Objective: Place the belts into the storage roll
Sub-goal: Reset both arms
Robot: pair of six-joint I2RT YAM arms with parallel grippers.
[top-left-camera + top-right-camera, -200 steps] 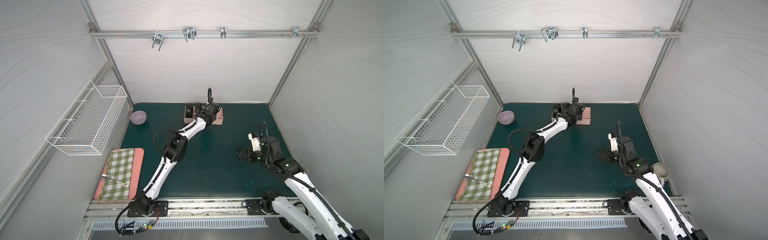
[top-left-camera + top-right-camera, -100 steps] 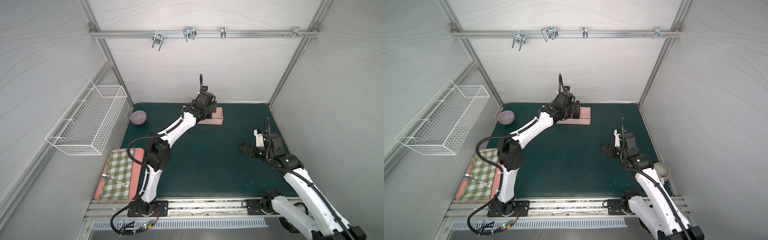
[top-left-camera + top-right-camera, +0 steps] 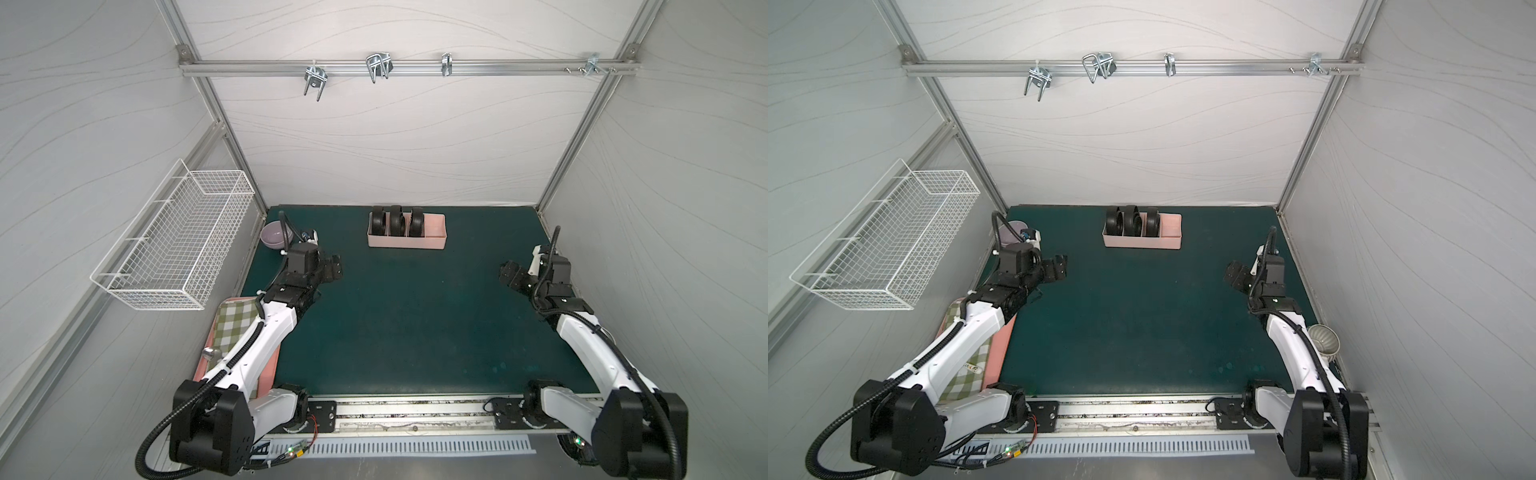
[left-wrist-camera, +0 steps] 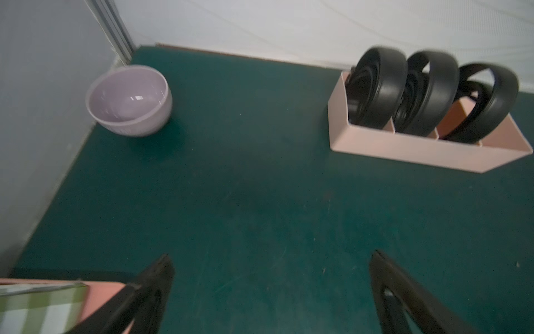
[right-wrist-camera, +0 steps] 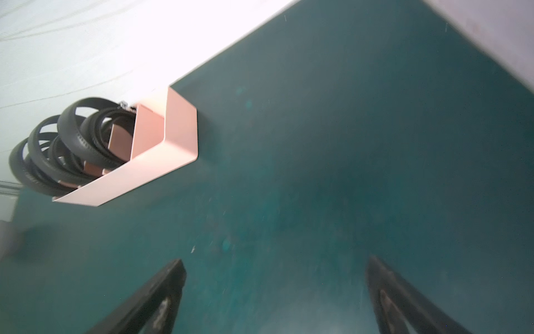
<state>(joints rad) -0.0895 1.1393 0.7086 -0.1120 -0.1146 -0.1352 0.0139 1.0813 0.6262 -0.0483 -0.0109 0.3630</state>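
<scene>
The storage roll (image 3: 405, 242) (image 3: 1142, 242) is a pale-pink divided tray at the back middle of the green mat. Three belts (image 3: 395, 222) (image 3: 1133, 222) stand in it as loose black coils, one each in its three left compartments. The rightmost compartment holds nothing. My left gripper (image 3: 334, 270) (image 3: 1059, 268) hovers open at the left of the mat, well away from the tray. My right gripper (image 3: 509, 274) (image 3: 1235, 272) hovers open at the right. Each wrist view shows wide jaws over bare mat, the left gripper (image 4: 271, 257) and right gripper (image 5: 274, 260), with tray (image 4: 404, 150) (image 5: 138, 179) and belts (image 4: 427, 95) (image 5: 72, 144) beyond.
A lilac bowl (image 3: 272, 235) (image 4: 130, 99) sits in the back left corner behind my left wrist. A white wire basket (image 3: 178, 245) hangs on the left wall. A flat pink tray with a green checked cloth (image 3: 232, 328) lies under my left arm. A ribbed cup (image 3: 1324, 338) stands at the right edge.
My left arm has pulled back from the storage roll to the left side of the mat, its jaws open and empty. My right gripper has drawn back toward the right edge.
</scene>
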